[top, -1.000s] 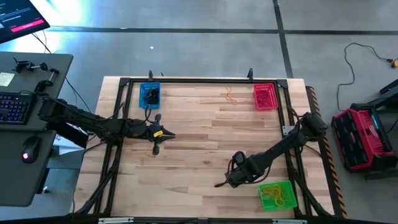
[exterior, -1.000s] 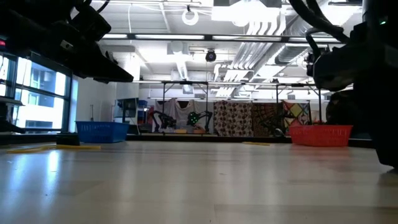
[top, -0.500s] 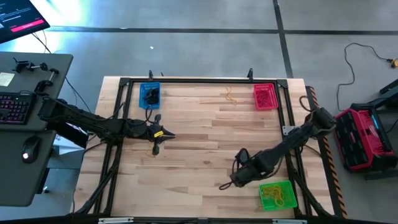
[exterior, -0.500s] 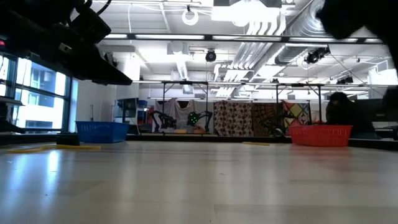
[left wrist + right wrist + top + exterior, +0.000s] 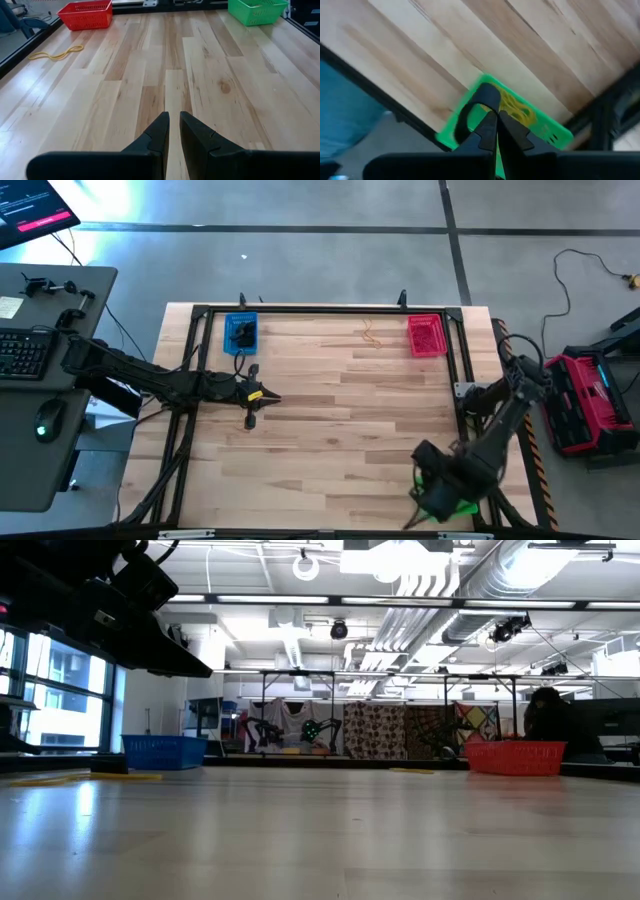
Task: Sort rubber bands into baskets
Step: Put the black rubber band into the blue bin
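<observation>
My right gripper (image 5: 496, 120) hangs shut above the green basket (image 5: 552, 132) at the table's near right corner, pointing down. A dark loop (image 5: 470, 105), seemingly a dark rubber band, stands at its fingertips. Yellow rubber bands (image 5: 517, 110) lie in that basket. In the high view the right gripper (image 5: 432, 498) hides most of the green basket (image 5: 462, 506). My left gripper (image 5: 174, 122) waits over the table's left half, shut but for a narrow slit and holding nothing. A yellow rubber band (image 5: 370, 333) lies flat beside the red basket (image 5: 426, 335). The blue basket (image 5: 242, 333) holds dark bands. My right gripper pinches the dark loop at one spot (image 5: 490, 102) right at its fingertips, coming from above and pointing down. The rest of the loop arches out to one side of the fingers. It is lifted clear, over the green basket.
A black frame (image 5: 320, 310) runs around the tabletop. A red and black case (image 5: 585, 400) stands on the floor to the right, and a desk with a keyboard (image 5: 20, 355) to the left. Bare wood (image 5: 340, 430) spans the middle of the table.
My right gripper has risen from the tabletop near the middle front. It has swung toward the near right corner and now hangs over the green basket. It has left the low view. The left arm has kept still.
</observation>
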Controlling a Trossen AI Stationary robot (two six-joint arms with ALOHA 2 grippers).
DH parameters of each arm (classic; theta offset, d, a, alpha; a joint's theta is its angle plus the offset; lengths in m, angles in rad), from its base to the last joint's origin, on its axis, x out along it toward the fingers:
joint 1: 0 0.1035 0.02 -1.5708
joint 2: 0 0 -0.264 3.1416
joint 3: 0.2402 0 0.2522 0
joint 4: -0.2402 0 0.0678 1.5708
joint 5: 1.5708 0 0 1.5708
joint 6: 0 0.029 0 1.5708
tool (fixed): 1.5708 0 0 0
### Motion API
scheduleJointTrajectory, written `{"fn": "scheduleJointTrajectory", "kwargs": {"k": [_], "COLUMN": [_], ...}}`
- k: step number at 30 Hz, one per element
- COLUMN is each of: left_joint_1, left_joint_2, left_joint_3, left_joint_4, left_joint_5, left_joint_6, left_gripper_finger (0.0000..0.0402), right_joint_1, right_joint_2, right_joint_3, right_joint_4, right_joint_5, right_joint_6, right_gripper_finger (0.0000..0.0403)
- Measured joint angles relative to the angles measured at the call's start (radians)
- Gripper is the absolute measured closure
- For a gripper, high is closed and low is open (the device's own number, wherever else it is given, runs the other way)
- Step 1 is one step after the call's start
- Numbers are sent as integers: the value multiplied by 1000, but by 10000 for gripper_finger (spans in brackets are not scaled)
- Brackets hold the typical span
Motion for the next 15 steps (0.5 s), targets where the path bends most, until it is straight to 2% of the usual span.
{"fn": "scheduleJointTrajectory", "kwargs": {"k": [5,8,15], "left_joint_1": [0,0,0], "left_joint_2": [0,0,0], "left_joint_3": [0,0,0], "left_joint_4": [0,0,22], "left_joint_5": [0,0,-34], "left_joint_6": [0,0,-20], "left_gripper_finger": [367,367,367], "right_joint_1": [72,80,-34], "right_joint_2": [0,0,-40], "right_joint_3": [-61,-69,-69], "right_joint_4": [-5,-2,55], "right_joint_5": [-33,1,164], "right_joint_6": [103,112,-91], "right_gripper_finger": [402,403,403]}}
